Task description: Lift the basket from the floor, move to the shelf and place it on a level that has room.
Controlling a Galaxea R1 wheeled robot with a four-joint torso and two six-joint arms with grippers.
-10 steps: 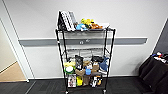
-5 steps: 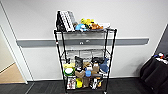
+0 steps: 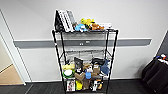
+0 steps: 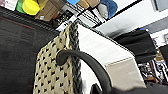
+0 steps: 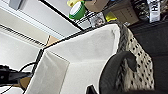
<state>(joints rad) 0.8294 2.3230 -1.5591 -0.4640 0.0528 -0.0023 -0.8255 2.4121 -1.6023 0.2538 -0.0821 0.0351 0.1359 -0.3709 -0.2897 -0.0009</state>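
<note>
Grey carpet (image 4: 17, 50) under basket (image 4: 53, 72), long axis along shelf (image 3: 85, 60).

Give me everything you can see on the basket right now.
The basket is small and rectangular, with beige woven sides speckled with dark dots and a dark braided band along the edge. A cream-white cloth lining covers the inside, and nothing is visible in it. Both wrist views look at it from close by, each with a dark curved basket handle across its rim. It is tilted in those views, with the dark carpet floor and the shelf's lower tiers behind it. The fingers clamp it.
</note>
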